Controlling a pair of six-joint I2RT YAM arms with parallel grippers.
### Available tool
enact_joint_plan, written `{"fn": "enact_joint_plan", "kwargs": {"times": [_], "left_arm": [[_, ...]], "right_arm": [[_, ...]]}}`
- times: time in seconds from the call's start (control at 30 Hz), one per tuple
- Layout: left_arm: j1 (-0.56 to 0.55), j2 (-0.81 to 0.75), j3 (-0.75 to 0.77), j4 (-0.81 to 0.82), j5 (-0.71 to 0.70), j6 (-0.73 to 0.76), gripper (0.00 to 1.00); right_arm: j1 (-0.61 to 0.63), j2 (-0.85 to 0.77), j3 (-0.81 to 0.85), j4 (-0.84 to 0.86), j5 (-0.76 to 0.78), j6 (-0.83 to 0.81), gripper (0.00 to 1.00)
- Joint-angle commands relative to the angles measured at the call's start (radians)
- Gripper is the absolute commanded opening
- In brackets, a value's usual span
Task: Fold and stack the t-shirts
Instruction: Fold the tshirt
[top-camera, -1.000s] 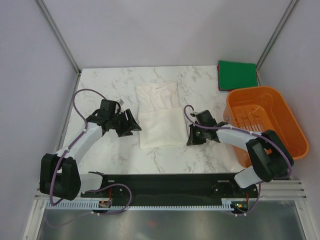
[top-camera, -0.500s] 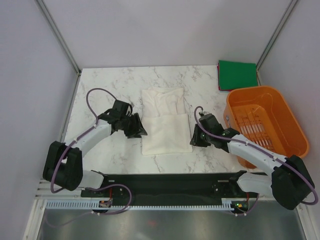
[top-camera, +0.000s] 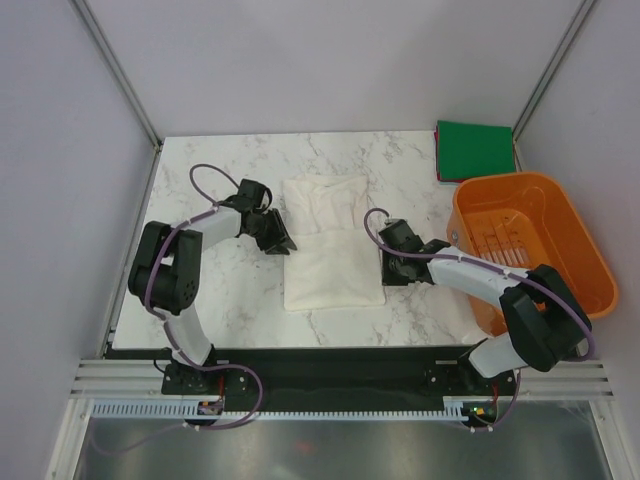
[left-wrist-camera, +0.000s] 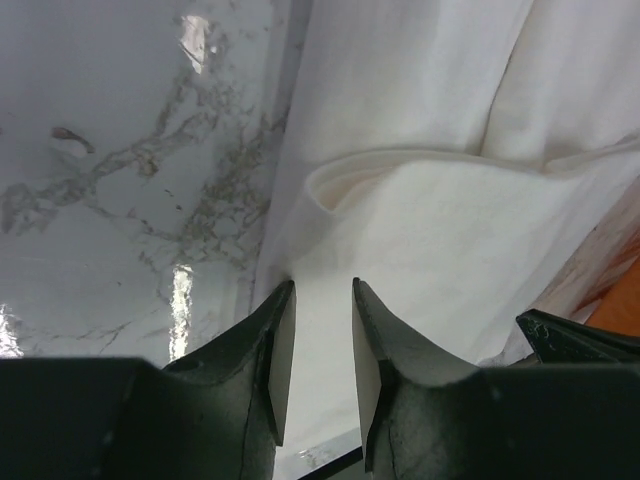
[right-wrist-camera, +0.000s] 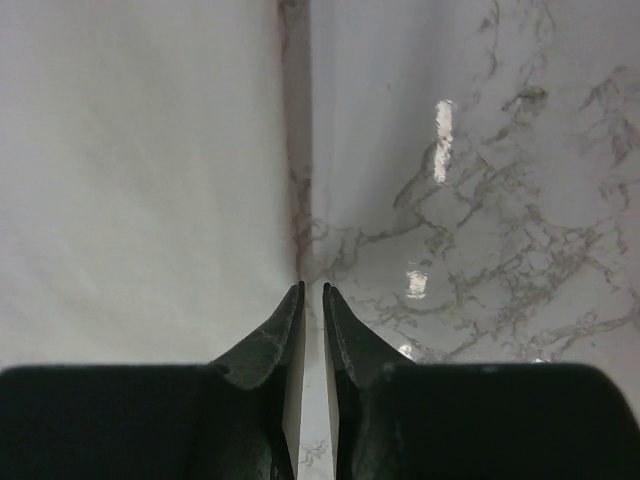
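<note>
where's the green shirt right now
In the top view the green t-shirt lies folded flat at the far right corner of the table, just beyond the orange basket.

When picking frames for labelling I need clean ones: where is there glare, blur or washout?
Left wrist: bright glare streaks on the marble table, the left claw a dark, soft-edged shape up close. Right wrist: glare spots on the marble too, and the white t-shirt washed out, hardly any texture. Top external: even light, sharp, only soft shadows.
</note>
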Motion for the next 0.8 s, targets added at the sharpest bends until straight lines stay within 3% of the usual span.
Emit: {"fn": "enact_joint_plan", "kwargs": {"times": [0.0,0.23,0.57,0.77], "left_arm": [[0.019,-0.023,0.028,0.019,-0.034,-0.048,0.37],[0.047,0.048,0.275,0.02,0.143,-0.036,0.4],[0.099,0.32,0.496,0.022,0.036,0.09,0.41],[0.119,0.403,0.613,0.02,0.111,0.096,0.43]], "right_arm": [[0.001,-0.002,-0.029,-0.005,0.075,-0.032,0.2],[0.001,-0.015,0.043,-0.042,0.027,-0.05,0.2],[0.001,-0.046,0.004,0.001,-0.06,-0.03,0.23],[0.001,-0.014,0.022,-0.01,-0.064,-0.041,0.23]]}}
